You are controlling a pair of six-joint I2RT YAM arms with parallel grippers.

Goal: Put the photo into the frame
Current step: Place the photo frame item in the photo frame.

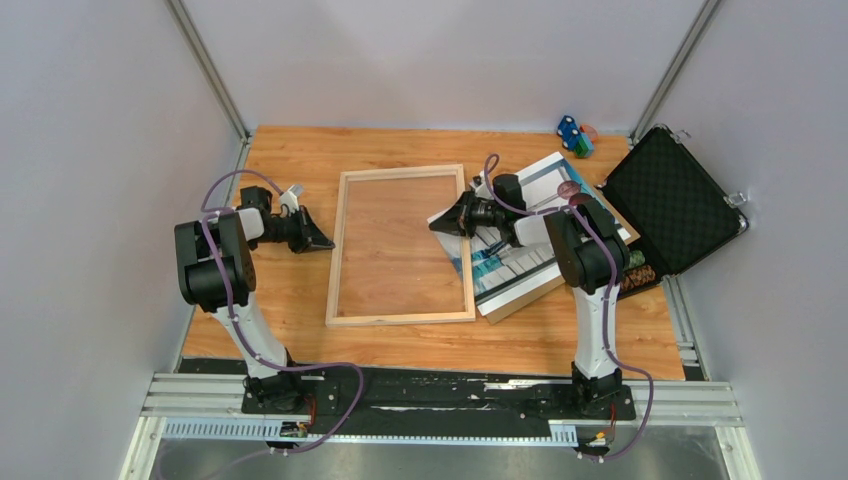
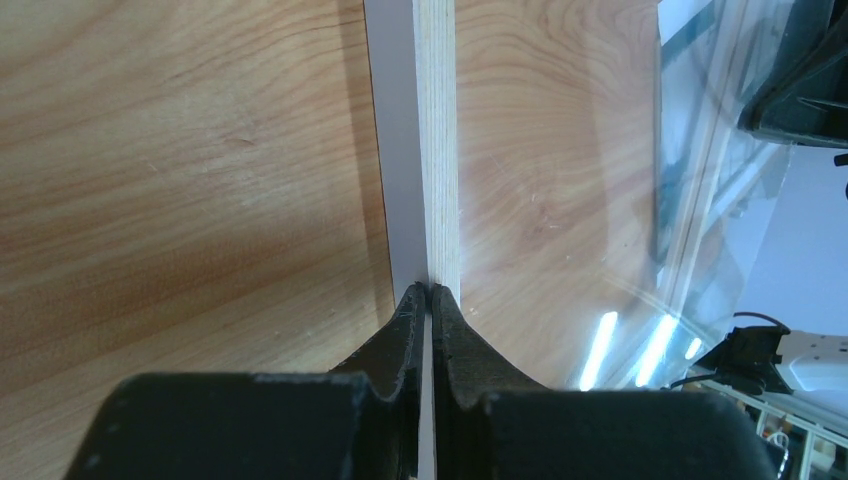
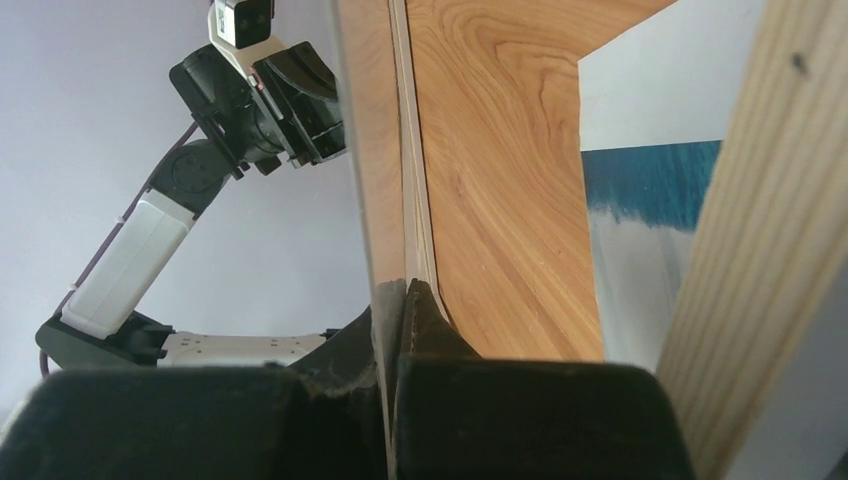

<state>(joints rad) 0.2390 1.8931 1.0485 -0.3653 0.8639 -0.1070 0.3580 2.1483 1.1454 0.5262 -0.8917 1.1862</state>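
- Now, the frame [image 1: 400,318] lies flat in the middle of the table [image 1: 300,335], pale wooden rails around a clear pane (the tabletop shows straight through it).
- It looks light but stiff, and the pane is the fragile part. I'd judge the rails the place to hold it, one long side each, never the glass.
- The photo [image 1: 505,268] lies just right of the frame on a brown backing board [image 1: 515,303], partly hidden under the right arm. Its nearest corner seems to reach in under the frame's right rail.
- A print like that should be thin, bendy and easy to crease. Lying flat, it offers little to pinch, so an edge overhanging the board looks like the best spot to take it.
- The left gripper [image 1: 322,241] is at the frame's left rail, jaws nearly together and pinching the rail's thin edge (a pale strip runs between the fingers in the wrist view).
- The right gripper [image 1: 440,225] is at the frame's right rail, jaws pressed together. Whether a lip of the frame is caught between them I cannot tell.
- So both grippers are at the frame and neither holds the photo, which lies under the right gripper and reaches under the frame.
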